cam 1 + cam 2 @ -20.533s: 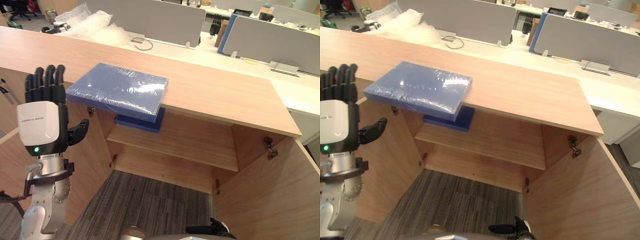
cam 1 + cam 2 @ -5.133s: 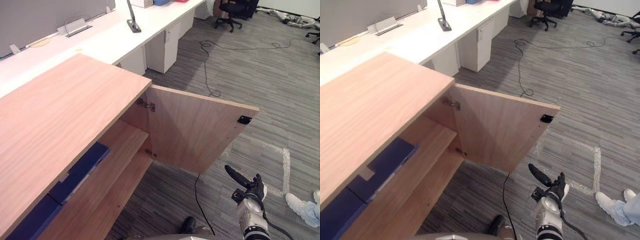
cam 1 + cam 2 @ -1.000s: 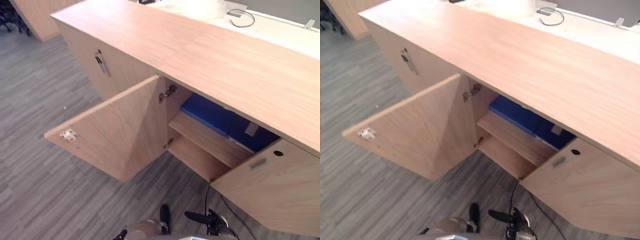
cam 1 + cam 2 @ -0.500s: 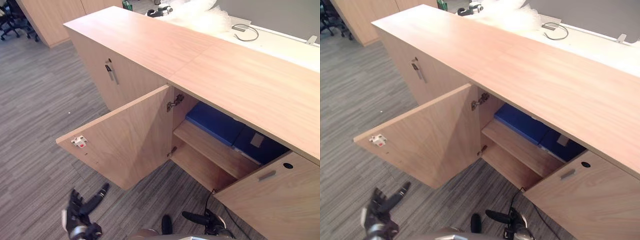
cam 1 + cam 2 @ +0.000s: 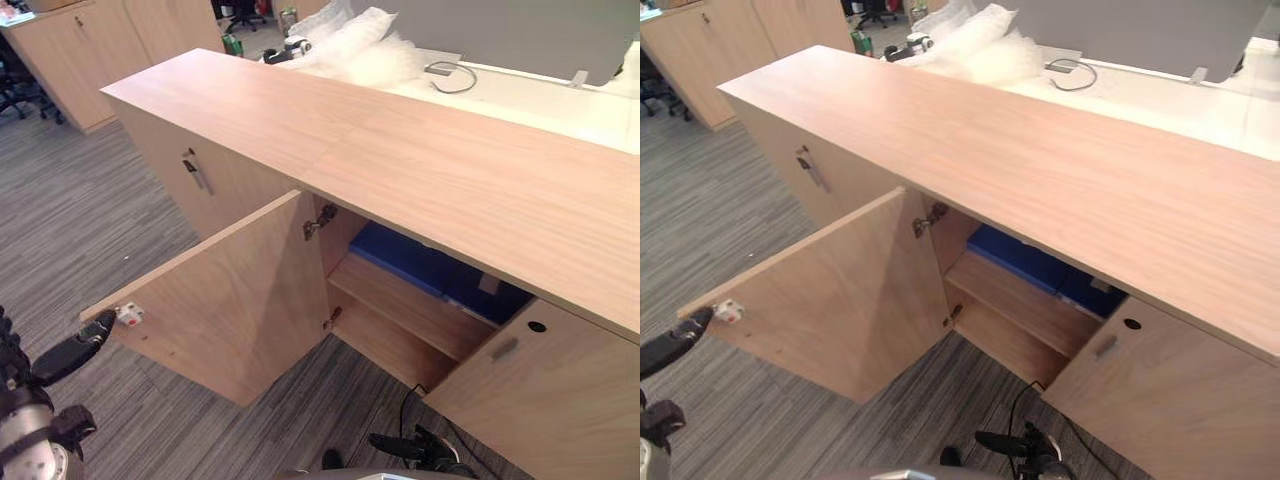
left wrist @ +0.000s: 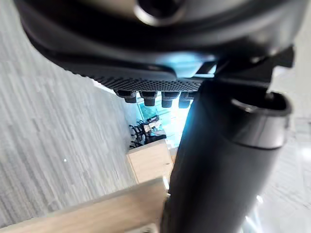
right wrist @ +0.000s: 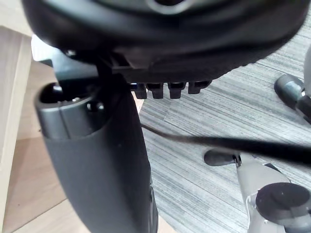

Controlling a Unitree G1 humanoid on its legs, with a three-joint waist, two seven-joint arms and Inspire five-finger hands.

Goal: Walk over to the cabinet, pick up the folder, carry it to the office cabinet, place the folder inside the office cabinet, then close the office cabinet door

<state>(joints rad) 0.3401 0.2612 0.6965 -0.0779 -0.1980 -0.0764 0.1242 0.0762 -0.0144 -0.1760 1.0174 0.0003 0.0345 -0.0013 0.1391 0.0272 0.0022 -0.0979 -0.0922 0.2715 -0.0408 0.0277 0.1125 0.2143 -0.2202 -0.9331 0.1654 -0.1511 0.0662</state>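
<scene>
Two blue folders (image 5: 408, 256) lie on the upper shelf inside the wooden office cabinet (image 5: 420, 160). The cabinet's left door (image 5: 235, 305) stands wide open, and its right door (image 5: 545, 395) is swung most of the way in. My left hand (image 5: 28, 400) is raised at the lower left, open, with its thumb stretched out close to the white latch (image 5: 128, 315) on the left door's outer corner. In its wrist view the fingers (image 6: 150, 97) are straight and hold nothing. My right hand (image 5: 408, 446) hangs low near the floor, open and empty, with its fingers (image 7: 167, 88) relaxed.
A shut cabinet door with a metal handle (image 5: 196, 172) is left of the open one. Bubble wrap (image 5: 350, 50) and a cable (image 5: 452, 76) lie on the white desk behind. More wooden cabinets (image 5: 75, 45) stand far left. Grey carpet (image 5: 90, 230) spreads before the doors.
The view has shifted. My left hand has come down and out to the left, and its thumb is now near the open door's latch corner. A folder that lay on the cabinet top is now on the shelf inside; the right door has swung most of the way in.
</scene>
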